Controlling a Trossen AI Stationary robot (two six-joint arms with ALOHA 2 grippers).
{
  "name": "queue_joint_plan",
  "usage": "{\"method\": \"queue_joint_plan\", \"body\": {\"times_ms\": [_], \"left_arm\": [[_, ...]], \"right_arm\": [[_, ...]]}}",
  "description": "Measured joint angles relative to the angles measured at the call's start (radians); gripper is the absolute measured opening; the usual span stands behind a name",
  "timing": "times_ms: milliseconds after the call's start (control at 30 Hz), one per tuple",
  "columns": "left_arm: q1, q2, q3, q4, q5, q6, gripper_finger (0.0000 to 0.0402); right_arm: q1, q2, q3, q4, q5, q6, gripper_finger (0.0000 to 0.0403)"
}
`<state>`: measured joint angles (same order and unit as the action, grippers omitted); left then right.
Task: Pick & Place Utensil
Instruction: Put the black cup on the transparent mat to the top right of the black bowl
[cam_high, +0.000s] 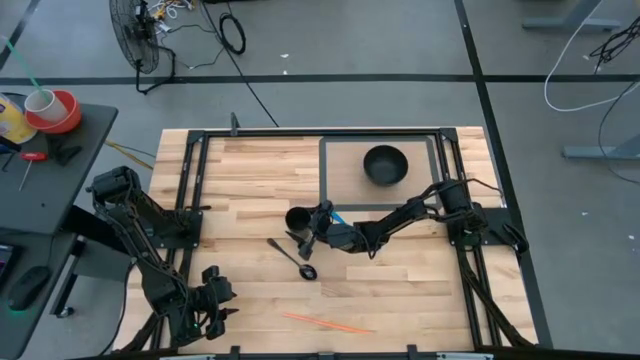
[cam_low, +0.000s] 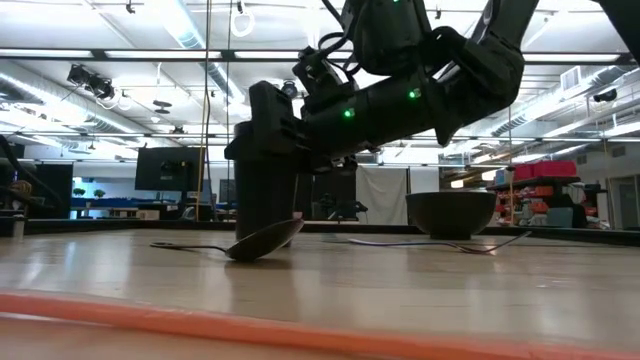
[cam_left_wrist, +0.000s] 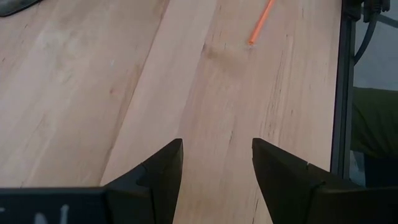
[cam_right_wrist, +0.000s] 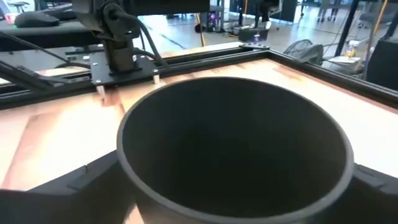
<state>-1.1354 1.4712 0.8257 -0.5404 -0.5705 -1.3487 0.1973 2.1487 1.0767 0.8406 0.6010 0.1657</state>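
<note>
Right arm stretched low across the table, its claw (cam_high: 306, 228) still open around the black cup (cam_high: 298, 218); left claw (cam_high: 212, 305) parted, empty.

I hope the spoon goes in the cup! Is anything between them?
Nothing visible. The spoon lies on the table right beside the black cup. The right gripper is close at the cup.

Robotics laboratory or workshop. A wooden desk (cam_high: 250, 190) edged by a black metal frame (cam_high: 320, 132) stands on a grey floor marked with dark tape lines (cam_high: 300, 78); a floor fan (cam_high: 135, 40) and loose cables (cam_high: 232, 35) lie nearby (ceiling strip lights (cam_low: 110, 52) and monitors (cam_low: 165, 168) show behind).
</note>
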Motion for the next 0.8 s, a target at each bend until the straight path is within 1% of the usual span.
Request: {"method": "queue_joint_plan", "body": {"times_ms": [267, 533, 667, 800], "left_arm": [[0.000, 0.000, 0.000, 0.002, 0.000, 0.000, 0.0197], [0.000, 0.000, 0.000, 0.010, 0.000, 0.000, 0.0197], [0.000, 0.000, 0.000, 0.015, 0.000, 0.000, 0.0197], [0.000, 0.000, 0.000, 0.018, 0.000, 0.000, 0.0197]], "right_arm": [[0.010, -0.022, 0.000, -0.014, 0.009, -0.021, 0.0371], [0.013, -0.061, -0.001, -0.055, 0.023, -0.048, 0.0329], [0.014, -0.171, -0.001, -0.174, 0.132, -0.074, 0.0325], [-0.010, -0.336, -0.027, -0.307, 0.267, -0.111, 0.0327]]}}
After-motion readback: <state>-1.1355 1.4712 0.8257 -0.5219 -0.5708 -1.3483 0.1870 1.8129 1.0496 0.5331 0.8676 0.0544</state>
